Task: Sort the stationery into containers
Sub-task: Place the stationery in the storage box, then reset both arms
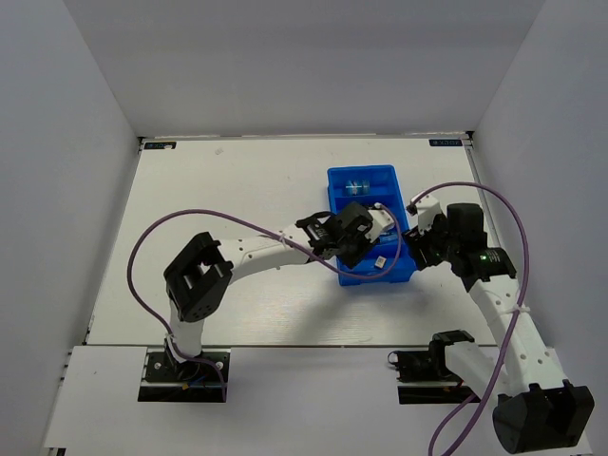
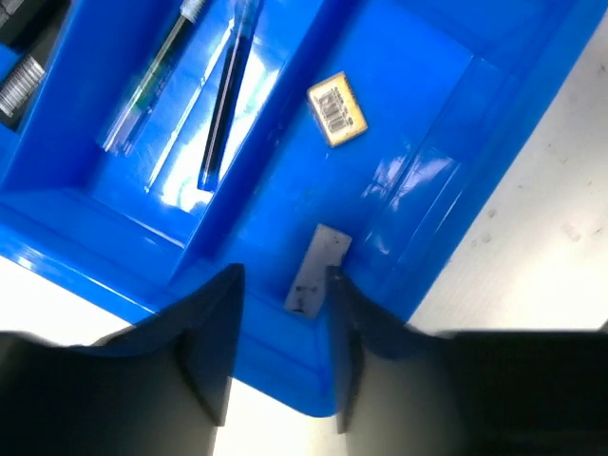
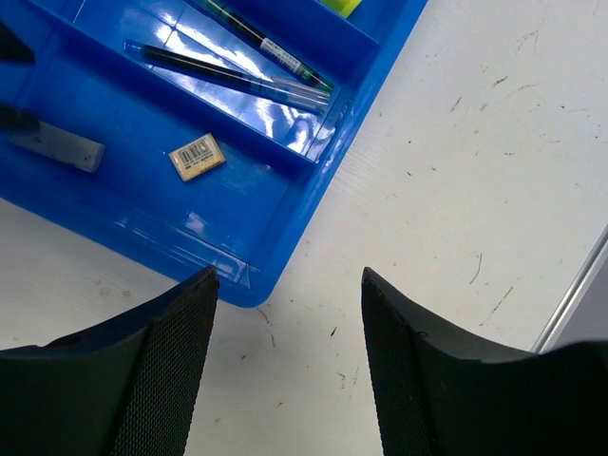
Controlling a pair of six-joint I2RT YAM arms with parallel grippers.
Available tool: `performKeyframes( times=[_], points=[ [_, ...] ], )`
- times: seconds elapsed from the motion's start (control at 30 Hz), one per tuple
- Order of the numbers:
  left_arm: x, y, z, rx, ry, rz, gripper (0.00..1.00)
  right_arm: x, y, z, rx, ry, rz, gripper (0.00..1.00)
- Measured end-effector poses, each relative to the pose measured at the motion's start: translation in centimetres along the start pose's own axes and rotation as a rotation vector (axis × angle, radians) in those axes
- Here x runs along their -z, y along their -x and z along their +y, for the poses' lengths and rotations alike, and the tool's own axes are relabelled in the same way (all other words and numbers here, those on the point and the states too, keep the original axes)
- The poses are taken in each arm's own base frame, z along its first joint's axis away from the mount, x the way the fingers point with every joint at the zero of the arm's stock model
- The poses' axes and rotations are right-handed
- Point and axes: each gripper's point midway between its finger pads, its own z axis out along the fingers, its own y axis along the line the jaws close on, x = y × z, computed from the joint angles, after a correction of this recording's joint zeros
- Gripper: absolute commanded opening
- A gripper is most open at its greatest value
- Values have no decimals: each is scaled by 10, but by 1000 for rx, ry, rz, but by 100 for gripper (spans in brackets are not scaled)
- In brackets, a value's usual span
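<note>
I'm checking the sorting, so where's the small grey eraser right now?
In the left wrist view, the grey eraser lies in an outer compartment of the blue tray, directly in front of the open left end effector, near the tan barcoded piece.

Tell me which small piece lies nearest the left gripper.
The plain grey eraser, just ahead of the open left gripper. The tan piece with the barcode label lies farther along the same compartment of the blue tray.

White-linked arms (image 1: 266, 252) with black joints (image 1: 198, 275), purple cables (image 1: 142, 249), black left hand (image 2: 283, 285) and right hand (image 3: 287, 280).
</note>
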Motion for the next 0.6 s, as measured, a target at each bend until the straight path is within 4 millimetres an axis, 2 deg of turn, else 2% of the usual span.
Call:
performKeyframes(
  times=[0.07, 0.1, 0.17, 0.2, 0.23, 0.27, 0.3, 0.33, 0.4, 0.47, 0.53, 0.6],
  points=[
    [3, 8, -1, 10, -1, -19, 15, 1, -1, 0, -4, -5, -1, 67],
    [5, 14, -1, 15, -1, -33, 1, 2, -1, -1, -6, -9, -3, 67],
    [13, 30, -2, 24, -3, -80, 1, 4, 0, -2, -11, -17, -10, 72],
    [19, 39, -2, 31, -1, -111, 7, 5, 0, -2, -16, -23, -13, 74],
    [29, 49, -2, 37, -1, -147, 23, 6, 1, -3, -18, -28, -16, 81],
    [41, 57, -3, 51, 2, -187, 44, 6, 1, -2, -23, -30, -20, 84],
    [59, 67, -2, 67, 9, -235, 82, 7, 0, -2, -30, -33, -23, 89],
    [77, 73, -1, 82, 18, -282, 99, 7, -1, -1, -43, -35, -23, 89],
    [120, 71, 5, 127, 43, -368, 99, 7, -2, 0, -67, -33, -22, 91],
    [162, 55, 15, 184, 76, -428, 99, 8, -1, 2, -97, -33, -30, 91],
    [193, 26, 33, 260, 125, -453, 99, 10, 1, 4, -133, -30, -45, 91],
    [212, -9, 55, 343, 192, -448, 99, 13, 5, 7, -167, -24, -64, 91]
  ],
)
